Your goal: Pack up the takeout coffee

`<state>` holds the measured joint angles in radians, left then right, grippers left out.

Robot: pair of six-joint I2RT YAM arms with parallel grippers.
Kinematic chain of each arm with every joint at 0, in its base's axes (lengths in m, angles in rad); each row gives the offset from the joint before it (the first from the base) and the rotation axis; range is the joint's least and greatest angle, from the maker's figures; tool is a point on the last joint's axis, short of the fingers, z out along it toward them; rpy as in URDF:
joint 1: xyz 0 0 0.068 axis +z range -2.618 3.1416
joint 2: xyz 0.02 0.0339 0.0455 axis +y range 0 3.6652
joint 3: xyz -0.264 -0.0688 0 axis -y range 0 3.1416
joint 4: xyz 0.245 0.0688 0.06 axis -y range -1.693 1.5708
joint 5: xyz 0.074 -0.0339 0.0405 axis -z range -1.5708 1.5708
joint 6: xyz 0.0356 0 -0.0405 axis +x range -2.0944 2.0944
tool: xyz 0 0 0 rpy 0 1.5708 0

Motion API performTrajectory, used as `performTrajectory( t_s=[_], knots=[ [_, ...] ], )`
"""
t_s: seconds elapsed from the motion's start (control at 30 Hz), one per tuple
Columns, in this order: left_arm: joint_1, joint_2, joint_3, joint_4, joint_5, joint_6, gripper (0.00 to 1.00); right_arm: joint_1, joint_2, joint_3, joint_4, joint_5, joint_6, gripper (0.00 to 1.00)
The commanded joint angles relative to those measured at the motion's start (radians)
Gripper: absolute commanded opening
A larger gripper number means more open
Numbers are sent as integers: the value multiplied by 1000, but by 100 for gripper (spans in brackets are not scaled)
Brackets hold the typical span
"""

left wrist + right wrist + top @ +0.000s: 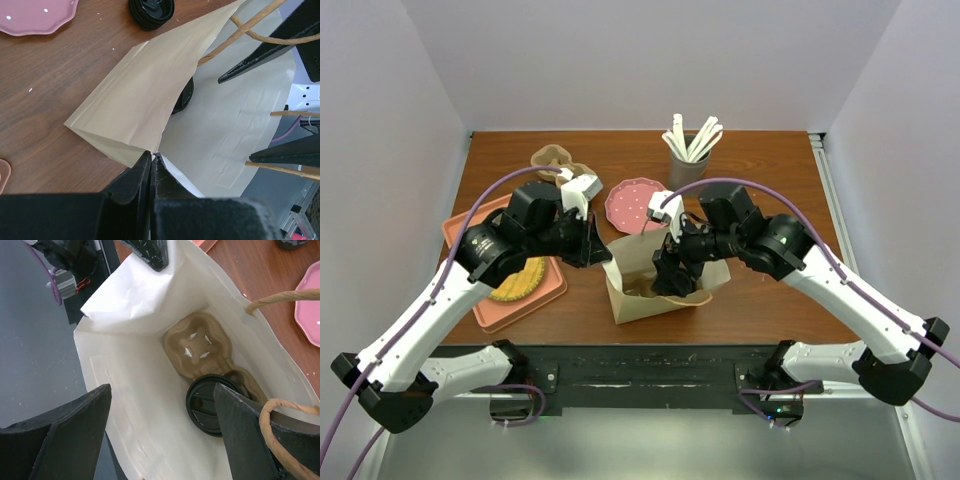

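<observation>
Where the bag stands: paper bag (655,285) upright, mid surface, toward the near edge, mouth open upward.
Left fingers: left fingers (140,175) pressed together, pinching the bag's rim at a corner fold; that side of the mouth is held out toward the left arm.
Right fingers: right fingers (75,420) spread wide, pointing down into the bag's mouth; I see nothing gripped b/w them.
Coffee: cup (205,407) w/ black lid sits at the bottom of the bag, in one end of a pulp carrier (197,342); from the left wrist cam only an edge of the lid shows past the paper.
Handles: twine handle (280,297) arcs over the bag's right side, another loops past the right finger.
Behind bag: pink plate (632,205) just beyond it; grey holder (686,168) w/ white sticks further back.
Left side: salmon tray (465,235) w/ a yellow round item, partly under the left arm.
Back left: 2nd pulp piece (552,158), detail too small to tell.
</observation>
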<state>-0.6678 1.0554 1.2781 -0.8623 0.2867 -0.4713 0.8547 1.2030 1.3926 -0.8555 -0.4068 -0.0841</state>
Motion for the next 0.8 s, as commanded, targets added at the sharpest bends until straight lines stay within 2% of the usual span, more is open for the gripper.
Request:
performTrajectory(
  t_s=[0.0, 0.37, 0.77],
  knots=[
    [5, -25, 1, 34, 48, -21, 6, -8, 10, 22, 38, 28, 30, 87],
    [5, -43, -14, 63, 49, -27, 8, -20, 41, 20, 99, 29, 105, 87],
    [7, -57, -40, 68, 45, -20, 8, -28, 50, 52, 136, 201, 158, 87]
  ],
)
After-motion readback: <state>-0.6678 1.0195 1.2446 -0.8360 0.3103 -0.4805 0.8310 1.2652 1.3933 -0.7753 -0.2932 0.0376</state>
